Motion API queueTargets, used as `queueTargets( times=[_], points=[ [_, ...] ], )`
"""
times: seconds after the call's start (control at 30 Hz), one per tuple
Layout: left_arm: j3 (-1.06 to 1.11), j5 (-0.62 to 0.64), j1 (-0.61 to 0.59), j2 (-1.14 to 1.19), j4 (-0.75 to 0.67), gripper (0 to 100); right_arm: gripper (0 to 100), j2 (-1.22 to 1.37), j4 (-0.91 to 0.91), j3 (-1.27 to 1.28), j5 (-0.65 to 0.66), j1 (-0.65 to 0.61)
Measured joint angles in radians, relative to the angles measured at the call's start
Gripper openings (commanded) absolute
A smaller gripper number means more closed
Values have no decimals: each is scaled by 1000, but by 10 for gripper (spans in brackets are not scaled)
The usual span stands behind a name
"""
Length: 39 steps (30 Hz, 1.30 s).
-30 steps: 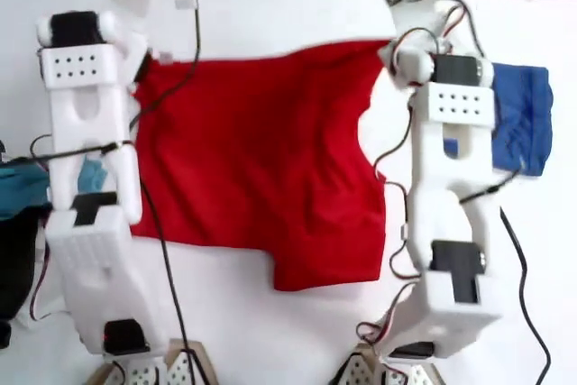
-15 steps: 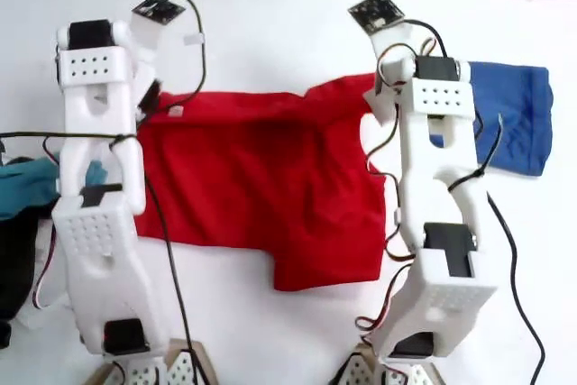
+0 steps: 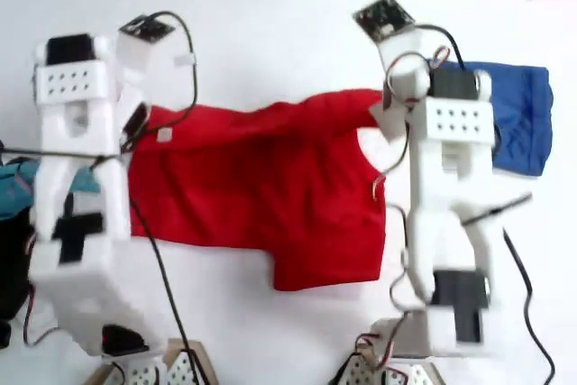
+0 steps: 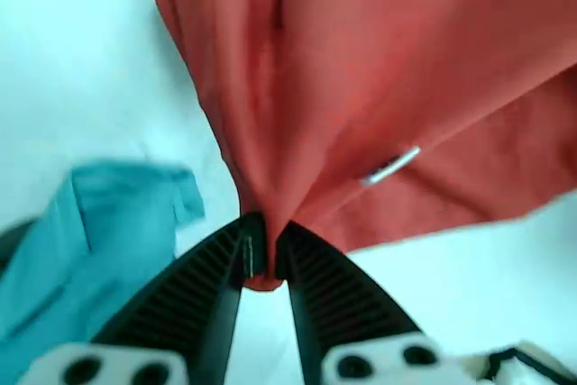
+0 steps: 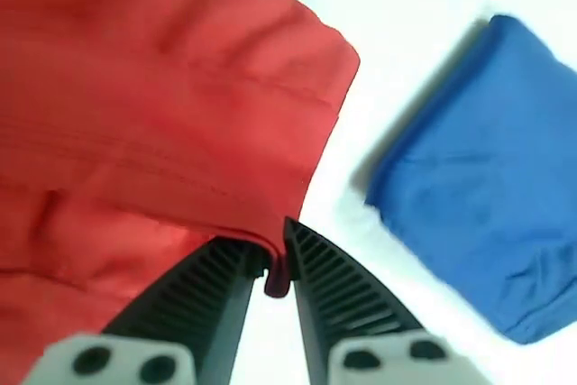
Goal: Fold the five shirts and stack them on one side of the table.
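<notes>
High view, red shirt [image 3: 261, 187]: it lies open in the middle of the desk [image 3: 270, 33], between the two arms. A sleeve points to the near side.
High view, blue shirt [image 3: 518, 123]: it is already folded and lies on the right side of the desk.
High view, teal shirt [image 3: 18, 187]: it is crumpled at the left edge.
Left wrist view, left gripper [image 4: 264, 245]: the fingers pinch the far-left corner of the red shirt [image 4: 379, 60]. The cloth gathers in deep folds toward the grip, and a white label [image 4: 390, 167] shows.
Right wrist view, right gripper [image 5: 275, 263]: the fingers pinch the far-right corner of the red shirt [image 5: 162, 114]. The blue shirt [image 5: 478, 196] is near but apart.
Step in hand: this is probably folding the far edge toward the near hem.
How to do it well: both arms should travel together at the same height, with the edge kept tight between them. The corners should meet the hem straight, or the fold will come out oblique.
</notes>
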Motion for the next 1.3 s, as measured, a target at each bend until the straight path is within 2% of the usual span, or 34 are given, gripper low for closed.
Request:
queueTargets(
  times=[0.3,0.43,0.67,0.93,1.3],
  points=[
    [434,-87,-38,-374,-61,26,19,-529,-126,615,5,0],
    [621,-118,-80,-428,-152,26,19,-721,-123,793,29,9],
    [865,-143,-92,-440,-313,26,19,-984,-41,959,124,77],
    [1017,-143,-95,-442,-430,26,19,-1096,-51,1163,170,84],
    [1028,-143,-95,-442,-503,28,21,-1102,-87,1234,170,92]
  ],
)
